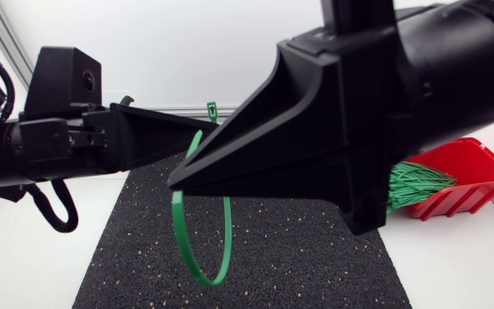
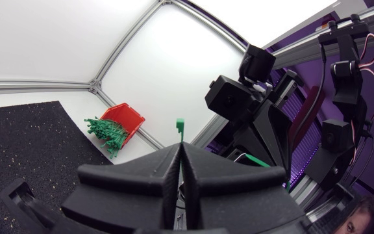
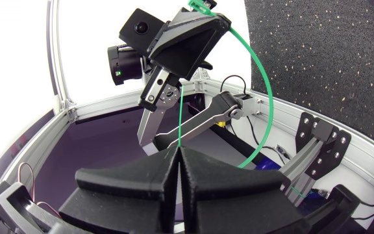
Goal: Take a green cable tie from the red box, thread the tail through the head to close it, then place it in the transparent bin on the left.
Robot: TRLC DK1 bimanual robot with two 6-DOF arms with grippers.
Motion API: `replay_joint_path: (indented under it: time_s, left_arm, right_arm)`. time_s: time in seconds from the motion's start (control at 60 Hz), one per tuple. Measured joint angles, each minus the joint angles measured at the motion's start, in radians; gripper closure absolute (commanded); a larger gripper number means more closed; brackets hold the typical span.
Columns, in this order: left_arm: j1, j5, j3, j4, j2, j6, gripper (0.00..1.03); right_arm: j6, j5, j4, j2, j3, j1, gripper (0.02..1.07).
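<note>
A green cable tie [image 1: 197, 249] hangs in a wide loop above the black mat, held between both arms. My left gripper [image 1: 209, 129] comes in from the left, shut on the strap just below the tie's head [image 1: 212, 110]. The head pokes up past those fingertips [image 2: 180, 125]. My right gripper [image 1: 177, 182], very close to the head camera, is shut on the thin tail [image 3: 180, 114]. Ahead of it in the right wrist view, the left gripper [image 3: 190, 36] pinches the head end, and the strap [image 3: 265, 97] arcs away. The red box [image 1: 474, 167] of green ties [image 1: 418, 184] sits at the right.
A black speckled mat [image 1: 298, 249] covers the table's middle, with white table on both sides. The red box [image 2: 124, 116] stands off the mat near the far edge rail. The bulky right arm hides much of the table's right half.
</note>
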Motion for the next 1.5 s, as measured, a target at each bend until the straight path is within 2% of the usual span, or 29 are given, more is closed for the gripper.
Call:
replay_joint_path:
  time_s: [0.783,1.5]
  left_arm:
    - [-0.018,-0.004,-0.005,0.000,-0.028,0.000,1.00]
    - [-0.024,-0.034,-0.003,0.000,-0.032,0.001,1.00]
  right_arm:
    - [0.063,-0.023,-0.008,0.031,0.050,-0.045,1.01]
    - [0.067,-0.023,0.051,0.031,0.023,-0.060,1.01]
